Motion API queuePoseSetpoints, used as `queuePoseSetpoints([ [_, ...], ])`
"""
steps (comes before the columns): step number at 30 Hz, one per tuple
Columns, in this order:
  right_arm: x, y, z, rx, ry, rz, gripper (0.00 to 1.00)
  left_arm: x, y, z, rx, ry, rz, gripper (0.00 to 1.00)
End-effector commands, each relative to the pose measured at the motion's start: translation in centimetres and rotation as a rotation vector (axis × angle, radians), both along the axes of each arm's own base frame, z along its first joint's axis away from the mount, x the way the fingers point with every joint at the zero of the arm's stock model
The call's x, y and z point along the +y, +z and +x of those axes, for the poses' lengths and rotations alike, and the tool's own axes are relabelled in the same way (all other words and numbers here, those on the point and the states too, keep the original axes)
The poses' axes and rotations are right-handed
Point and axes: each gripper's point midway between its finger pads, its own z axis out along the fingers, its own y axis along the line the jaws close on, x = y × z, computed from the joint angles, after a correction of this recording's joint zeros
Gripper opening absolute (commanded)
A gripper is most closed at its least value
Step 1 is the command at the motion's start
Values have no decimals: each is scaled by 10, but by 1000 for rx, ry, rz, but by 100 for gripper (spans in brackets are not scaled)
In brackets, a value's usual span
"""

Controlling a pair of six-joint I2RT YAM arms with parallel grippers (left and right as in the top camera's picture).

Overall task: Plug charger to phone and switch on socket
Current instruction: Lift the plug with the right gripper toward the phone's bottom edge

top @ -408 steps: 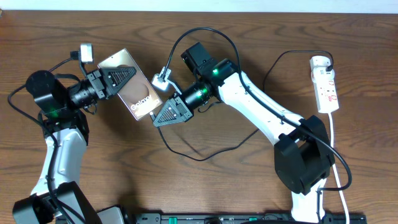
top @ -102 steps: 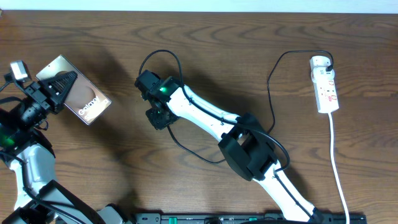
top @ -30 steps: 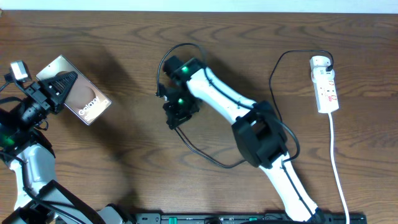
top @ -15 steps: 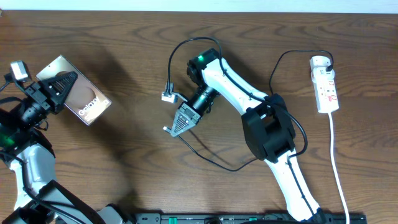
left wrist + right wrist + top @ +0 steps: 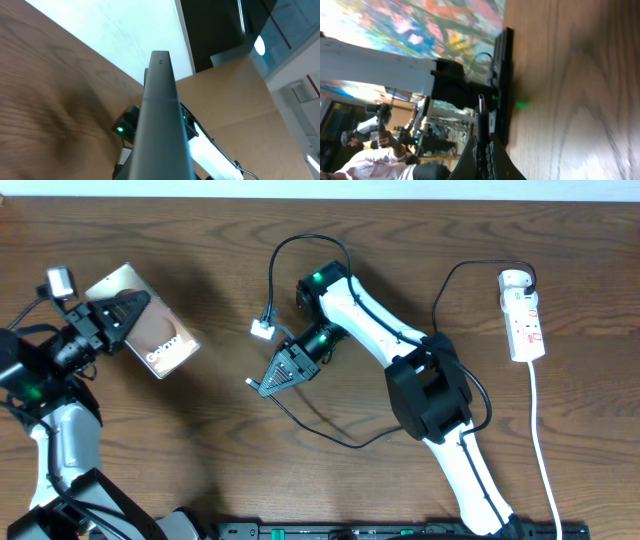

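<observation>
The phone (image 5: 155,338), bronze-brown with white "Galaxy" lettering, hangs above the table at the left. My left gripper (image 5: 122,312) is shut on its upper end. In the left wrist view the phone (image 5: 161,120) runs edge-on up the centre and hides my jaws. My right gripper (image 5: 266,381) is shut on the charger plug, and its small tip (image 5: 248,383) points left, a short gap from the phone's lower right corner. In the right wrist view the plug tip (image 5: 481,102) sticks out between the shut fingers (image 5: 497,155), with the phone (image 5: 503,75) edge-on beyond. The white socket (image 5: 523,317) lies at far right.
The black charger cable (image 5: 345,442) loops across the table under the right arm and runs up to the socket. The socket's white cord (image 5: 540,430) trails toward the front edge. The white right arm (image 5: 375,320) crosses the table's centre.
My left arm has carried the phone to the right, toward the centre. My right gripper has swung round to point left with the plug and has shifted slightly left.
</observation>
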Motion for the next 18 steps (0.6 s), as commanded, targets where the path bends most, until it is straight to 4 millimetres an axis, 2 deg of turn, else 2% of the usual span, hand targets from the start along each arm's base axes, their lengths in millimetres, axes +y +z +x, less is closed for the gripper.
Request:
queuePoseSetpoints([
  [1, 11, 29, 3, -1, -41, 146, 1, -10, 7, 1, -15, -23, 8, 7],
  [6, 16, 42, 9, 25, -79, 219, 1, -19, 9, 10, -8, -7, -8, 7],
  [14, 16, 42, 9, 21, -80, 222, 1, -48, 13, 25, -29, -13, -12, 8],
  [18, 13, 43, 15, 16, -92, 226, 1, -49, 16, 25, -56, -10, 0, 7],
])
